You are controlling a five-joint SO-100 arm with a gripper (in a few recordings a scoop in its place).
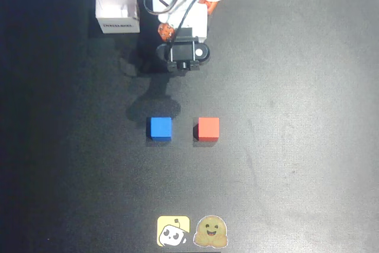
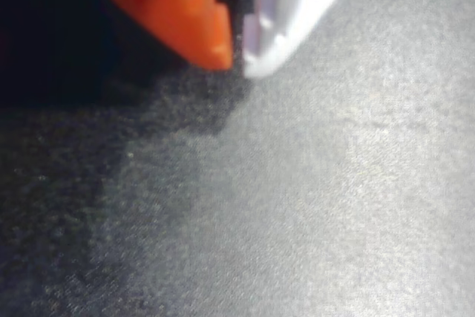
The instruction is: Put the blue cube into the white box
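From my overhead feed, the small square white cardboard box (image 1: 118, 10) at about eleven o'clock carries one line of dark print on its side wall, but it is too small and blurred for me to read. At six o'clock on the black worktop (image 1: 296, 117) lie two picture stickers without lettering: a yellow square robot-face sticker (image 1: 173, 231) and a tan smiling-face sticker (image 1: 211, 232) beside it.

The overhead camera is looking straight down from well above onto the dark counter (image 1: 296, 117), taking in the arm's base at the picture's top edge. The wrist camera is riding close behind the jaws, facing down at bare counter (image 2: 334, 206) from very near. Both are sharing that dark surface.
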